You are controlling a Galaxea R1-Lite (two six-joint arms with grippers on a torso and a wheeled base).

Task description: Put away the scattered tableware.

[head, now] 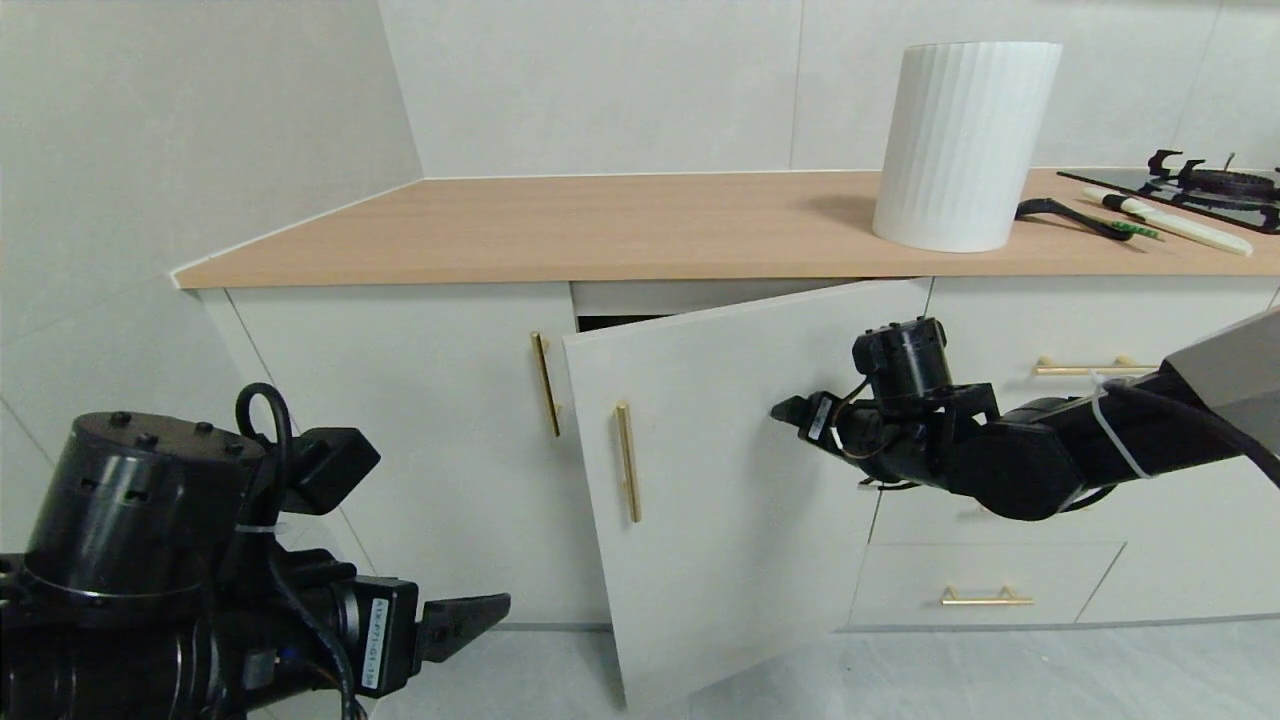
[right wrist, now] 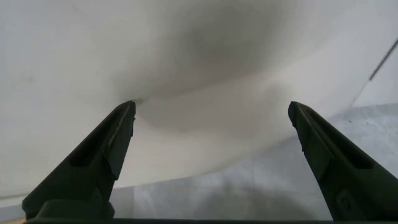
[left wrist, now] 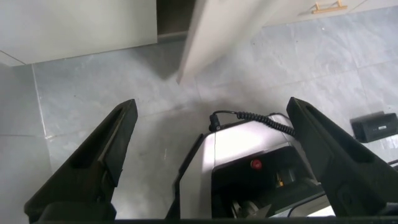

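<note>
Now the right pincer (head: 792,410), spread wide, sits close against the half-open cupboard door (head: 720,500); the left pincer (left wrist: 211,155), also spread, hangs above the floor (left wrist: 81,81).

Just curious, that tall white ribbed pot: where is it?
In the head view the white ribbed pot stands upright on the countertop, toward the robot's right, next to a black utensil and above the half-open cabinet door.
</note>
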